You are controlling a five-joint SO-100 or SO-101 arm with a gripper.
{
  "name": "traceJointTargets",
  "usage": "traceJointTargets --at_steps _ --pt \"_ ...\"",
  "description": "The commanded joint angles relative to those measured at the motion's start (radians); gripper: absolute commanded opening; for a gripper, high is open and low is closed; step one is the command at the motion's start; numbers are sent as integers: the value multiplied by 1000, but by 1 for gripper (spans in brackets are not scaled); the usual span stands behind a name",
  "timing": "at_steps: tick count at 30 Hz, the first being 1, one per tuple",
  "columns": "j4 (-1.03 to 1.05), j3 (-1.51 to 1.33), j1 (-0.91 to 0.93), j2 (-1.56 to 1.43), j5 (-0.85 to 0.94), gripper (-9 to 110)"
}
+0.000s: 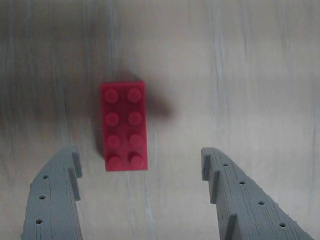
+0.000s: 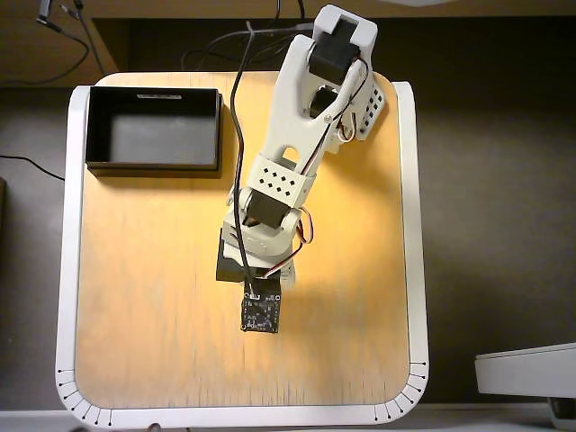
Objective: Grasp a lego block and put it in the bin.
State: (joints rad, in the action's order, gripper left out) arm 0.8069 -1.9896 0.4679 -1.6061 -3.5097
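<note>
In the wrist view the red lego block (image 1: pixel 123 125) lies flat on the pale wood, studs up, its long side pointing away from me. My gripper (image 1: pixel 139 155) is open and empty just above it. The near end of the block sits between the two grey fingertips, closer to the left finger (image 1: pixel 55 195) than to the right finger (image 1: pixel 245 200). In the overhead view the arm (image 2: pixel 270 225) hangs over the middle of the table and hides the block. The black bin (image 2: pixel 153 165) stands empty at the table's top left corner.
The wooden tabletop has a raised white rim (image 2: pixel 69 270). A camera board (image 2: pixel 260 312) sticks out from the wrist. Cables (image 2: pixel 236 99) run from the arm's base at the top edge. A white object (image 2: pixel 526 369) lies off the table at lower right.
</note>
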Motion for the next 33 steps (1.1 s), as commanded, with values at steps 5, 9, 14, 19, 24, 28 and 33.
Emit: traceJointTargets --at_steps 5,9,14,19,24,28,33 --pt "-58 141 9 11 6 25" --pt "-58 141 3 25 17 25" --pt "-55 140 -11 40 48 25" --pt "-49 140 -20 54 64 25" --pt "-49 140 -25 67 69 25" --pt "-51 140 -37 72 74 25" --pt "-60 141 -57 72 86 25"
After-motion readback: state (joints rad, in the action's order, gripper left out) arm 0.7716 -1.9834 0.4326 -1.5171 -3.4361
